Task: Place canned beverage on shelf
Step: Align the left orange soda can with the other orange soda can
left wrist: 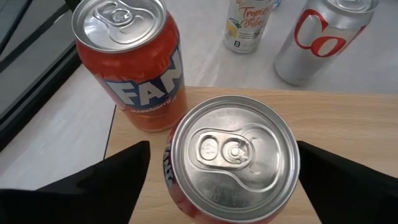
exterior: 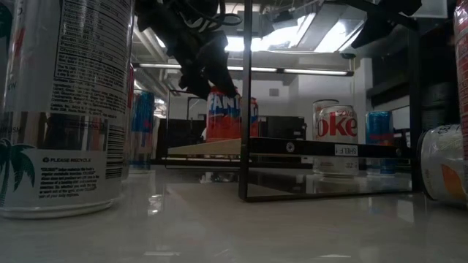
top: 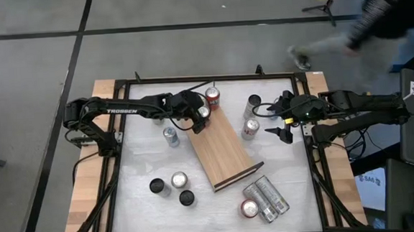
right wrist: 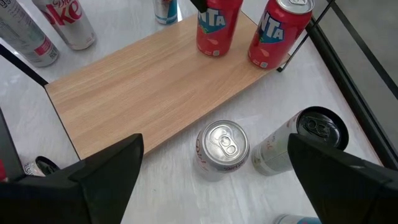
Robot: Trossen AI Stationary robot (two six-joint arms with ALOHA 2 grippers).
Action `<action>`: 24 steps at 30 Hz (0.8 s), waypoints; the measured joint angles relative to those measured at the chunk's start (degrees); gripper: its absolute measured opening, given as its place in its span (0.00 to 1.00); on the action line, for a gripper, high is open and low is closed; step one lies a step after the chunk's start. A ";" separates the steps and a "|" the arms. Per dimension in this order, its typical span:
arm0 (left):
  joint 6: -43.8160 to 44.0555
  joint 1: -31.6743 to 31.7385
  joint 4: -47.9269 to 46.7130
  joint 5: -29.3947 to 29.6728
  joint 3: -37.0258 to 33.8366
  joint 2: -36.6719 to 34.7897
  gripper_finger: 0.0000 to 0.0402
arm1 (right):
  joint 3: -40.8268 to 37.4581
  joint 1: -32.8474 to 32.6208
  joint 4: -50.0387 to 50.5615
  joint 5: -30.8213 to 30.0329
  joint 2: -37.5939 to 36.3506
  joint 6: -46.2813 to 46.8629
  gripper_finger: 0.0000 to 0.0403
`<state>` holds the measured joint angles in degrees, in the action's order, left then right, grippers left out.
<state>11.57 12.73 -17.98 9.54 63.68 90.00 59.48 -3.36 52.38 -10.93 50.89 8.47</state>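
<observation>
- Standing upright on the shelf (top: 223,149), near its end farthest from the camera-side rail, the orange can (left wrist: 233,158) sits just beside a second orange can (left wrist: 127,62) of the same brand, which stands at the shelf's corner; the two look close but whether they touch cannot be told.
- Judging by its look, the can is a thin-walled aluminium cylinder: stiff enough along its height, easy to dent if squeezed hard, smooth and rather slippery on its printed side.
- Its weight cannot be read from the pictures; the tab is unopened, so it is probably full and fairly heavy for its size, and it would tip if nudged high up.
- The best hold appears to be across the middle of the side wall, one finger on each side, well below the rim.
- The left tool (left wrist: 224,180) hovers over this can with its fingers spread wide, one on either side, and neither seems to press the wall, so the can looks set down and let go.
- The shelf is a plain wooden board set at a slant, held up off the white desk (top: 145,166) by a black frame, with most of its length bare.
- The right tool (top: 283,131) waits at the desk's right side, fingers spread, holding nothing, above a silver can (right wrist: 222,149) and a pale can (right wrist: 292,142) just off the board.
- More cans stand or lie around the desk.
</observation>
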 joint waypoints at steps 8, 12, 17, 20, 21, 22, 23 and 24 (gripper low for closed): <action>0.02 0.00 0.02 0.00 0.00 0.00 0.99 | 0.00 -0.02 0.00 0.00 0.00 -0.01 0.97; 0.02 0.00 0.02 0.00 0.00 0.00 0.99 | 0.00 -0.02 0.00 0.01 0.00 0.00 0.97; 0.02 0.00 0.00 0.00 0.00 -0.43 0.99 | 0.00 0.00 0.00 0.00 0.00 -0.02 0.97; 0.02 0.00 0.02 0.00 0.00 -1.77 0.99 | 0.00 -0.01 0.01 0.00 0.00 -0.01 0.97; 0.02 0.00 0.06 0.00 0.00 -2.34 0.99 | 0.00 -0.02 0.00 0.00 0.00 -0.02 0.97; 0.02 0.00 0.13 0.01 0.02 -2.90 0.99 | 0.00 -0.02 0.00 0.01 0.00 -0.02 0.97; 0.02 0.00 0.16 0.00 0.02 -3.55 0.99 | 0.00 -0.01 0.00 0.01 0.00 0.00 0.97; 0.02 0.00 0.11 0.00 0.02 -4.14 0.99 | 0.00 0.00 0.00 0.01 0.00 0.00 0.97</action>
<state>11.60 12.73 -17.87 9.54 63.70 85.86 59.48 -3.36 52.38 -10.92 50.89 8.47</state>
